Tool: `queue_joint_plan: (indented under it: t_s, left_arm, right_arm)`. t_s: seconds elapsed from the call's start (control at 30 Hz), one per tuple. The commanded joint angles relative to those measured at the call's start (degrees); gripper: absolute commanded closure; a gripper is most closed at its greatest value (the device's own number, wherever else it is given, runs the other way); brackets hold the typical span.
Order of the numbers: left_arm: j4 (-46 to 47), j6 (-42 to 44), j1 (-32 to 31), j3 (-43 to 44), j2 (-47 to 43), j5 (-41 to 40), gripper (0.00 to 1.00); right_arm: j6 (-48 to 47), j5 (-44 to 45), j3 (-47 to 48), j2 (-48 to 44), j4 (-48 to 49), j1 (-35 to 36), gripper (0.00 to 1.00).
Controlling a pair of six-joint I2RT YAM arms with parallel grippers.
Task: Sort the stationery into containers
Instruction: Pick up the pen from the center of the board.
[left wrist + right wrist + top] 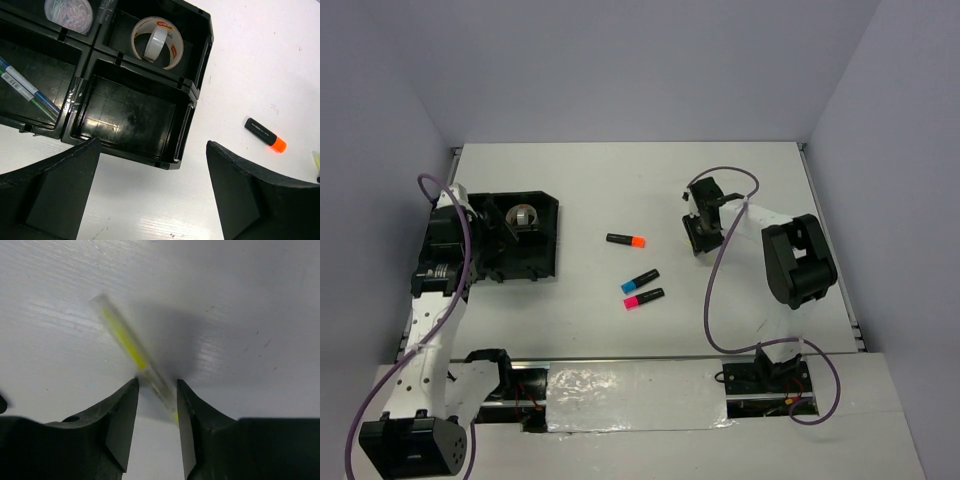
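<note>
1. On the white surface I see a black four-compartment plastic tray at left and three short black highlighters at mid-surface.
2. My left fingers gape wide and empty above the tray.
3. Right of centre, my right fingers closely flank a thin clear yellow-cored pen; whether they grip it I cannot tell.

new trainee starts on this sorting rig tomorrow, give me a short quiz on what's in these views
1. True or false: the tape roll shares a compartment of the tray with the pens.
2. Which loose highlighter lies closest to the tray? A) orange highlighter B) blue C) pink
3. What sits between the fingers of the right gripper?

Key
1. False: they lie in separate compartments.
2. A.
3. A thin clear pen with a yellow core.
</note>
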Motion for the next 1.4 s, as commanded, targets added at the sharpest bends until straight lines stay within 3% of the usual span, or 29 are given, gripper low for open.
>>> queue_joint_plan:
  t_s: [0.0, 0.03, 0.13, 0.27, 0.4, 0.47, 0.53, 0.63, 0.87, 0.97, 1.03, 1.17, 1.23, 1.27, 1.3, 1.37]
  left_arm:
    - [2.3, 0.9, -0.4, 0.9, -0.9, 1.1, 0.01]
    - [2.3, 0.7, -0.4, 0.9, -0.6, 1.3, 0.01]
    - [4.1, 0.3, -0.8, 0.4, -0.1, 4.5, 0.01]
    - [10.8, -4.0, -4.9, -1.4, 1.7, 19.5, 0.01]
    - [16.6, -10.1, -22.1, 2.7, 8.2, 23.7, 0.01]
    - [20.5, -14.4, -27.0, 3.5, 10.5, 26.7, 0.01]
    - [29.2, -17.4, -29.4, 2.7, 12.6, 30.5, 0.02]
    - [33.2, -19.8, -32.9, 3.0, 14.3, 29.4, 0.03]
    - [40.5, -23.6, -35.5, 1.1, 14.7, 31.5, 0.06]
    - [40.2, -22.9, -36.4, 1.7, 15.3, 31.6, 0.14]
    - [40.7, -23.2, -36.8, 1.7, 16.1, 32.1, 0.27]
    - [37.9, -21.7, -37.7, 2.7, 17.8, 31.7, 0.35]
    - [38.3, -21.8, -37.9, 2.5, 18.3, 32.4, 0.45]
    - [38.5, -21.8, -38.2, 2.5, 18.5, 32.5, 0.51]
    - [38.0, -21.6, -38.3, 2.7, 18.6, 32.5, 0.68]
    - [36.5, -20.2, -38.5, 3.2, 18.9, 32.0, 0.87]
  right_arm:
    - [-0.8, -3.4, -0.8, 0.5, 0.3, -0.1, 0.59]
    - [-0.4, -3.4, -0.9, 0.3, 0.2, 0.0, 0.63]
    - [-0.2, -2.7, -2.1, -1.2, 1.1, 0.4, 0.87]
    - [6.0, -6.0, -5.6, -9.8, 6.8, 1.0, 1.0]
    - [18.2, -14.1, -14.2, -24.1, 18.7, 6.3, 1.0]
    - [22.5, -17.0, -18.7, -31.7, 26.1, 9.5, 1.0]
    - [29.4, -20.0, -22.0, -36.2, 35.0, 11.0, 1.0]
    - [38.4, -22.5, -28.9, -43.5, 46.2, 14.2, 1.0]
    - [41.9, -22.5, -29.4, -48.1, 47.8, 19.0, 1.0]
    - [41.8, -23.0, -27.2, -48.3, 46.6, 20.6, 1.0]
    - [41.5, -22.3, -26.4, -48.0, 45.9, 21.9, 1.0]
    - [41.9, -22.3, -25.5, -47.4, 46.9, 22.7, 1.0]
    - [42.0, -22.3, -24.9, -46.7, 46.5, 22.7, 1.0]
    - [41.9, -22.2, -24.1, -45.8, 46.4, 22.7, 1.0]
    - [41.9, -22.3, -23.7, -45.4, 46.3, 22.8, 1.0]
    - [41.6, -22.0, -22.7, -44.2, 46.0, 22.9, 1.0]
